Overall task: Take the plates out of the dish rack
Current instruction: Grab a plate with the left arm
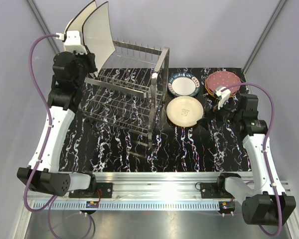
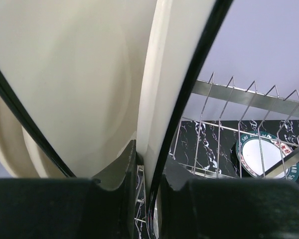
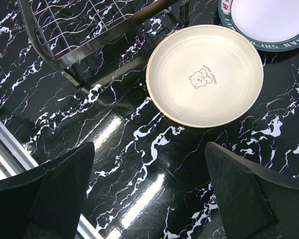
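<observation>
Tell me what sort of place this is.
Probably a robot test cell, not a kitchen: left arm and right arm bolted to a metal rail, plain grey walls around a black marbled table, a wire dish rack.

We have bare tabletop (image 1: 189, 149) along the near side, under our wide-open right gripper (image 3: 149, 169). The dish rack (image 1: 122, 102) blocks the left half, its tall end frame (image 1: 157, 94) just beside the cream round plate (image 1: 184, 110). The dark-rimmed plate (image 1: 183, 84) and maroon stack (image 1: 223, 80) crowd the far right corner.

"SWEET BEAR" mid-face on the cream round plate (image 3: 204, 74) below me; green-rimmed plate's (image 3: 274, 15) rim lettering beyond my reading.
</observation>
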### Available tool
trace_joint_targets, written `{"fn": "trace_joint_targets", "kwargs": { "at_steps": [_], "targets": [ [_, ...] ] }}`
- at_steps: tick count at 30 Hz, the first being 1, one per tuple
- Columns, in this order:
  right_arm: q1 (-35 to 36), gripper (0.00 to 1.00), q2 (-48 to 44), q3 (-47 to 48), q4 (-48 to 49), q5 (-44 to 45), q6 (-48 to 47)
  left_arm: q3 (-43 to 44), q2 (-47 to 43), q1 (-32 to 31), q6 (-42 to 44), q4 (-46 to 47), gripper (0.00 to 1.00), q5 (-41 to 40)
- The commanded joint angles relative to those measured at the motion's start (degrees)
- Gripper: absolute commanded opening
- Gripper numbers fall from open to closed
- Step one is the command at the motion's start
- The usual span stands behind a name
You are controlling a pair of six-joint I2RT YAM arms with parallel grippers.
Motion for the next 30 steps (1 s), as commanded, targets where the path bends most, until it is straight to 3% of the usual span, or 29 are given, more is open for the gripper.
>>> {"fn": "trace_joint_targets", "kwargs": {
  "at_steps": [1, 10, 30],
  "targets": [
    [-0.3, 1.00, -1.0, 0.6, 1.2, -0.5, -0.6, 3.8, -4.2, 1.0, 0.1, 16.7, 0.00, 0.1],
    [-0.3, 1.00, -0.8, 0.5, 1.2, -0.4, -0.5, 2.0, -5.7, 1.1, 1.4, 23.9, 0.00, 1.5],
    [-0.3, 1.00, -0.8, 0.6, 1.2, -0.1, -0.4, 2.9, -6.2, 1.1, -1.0, 30.8, 0.00, 4.1]
  ]
}}
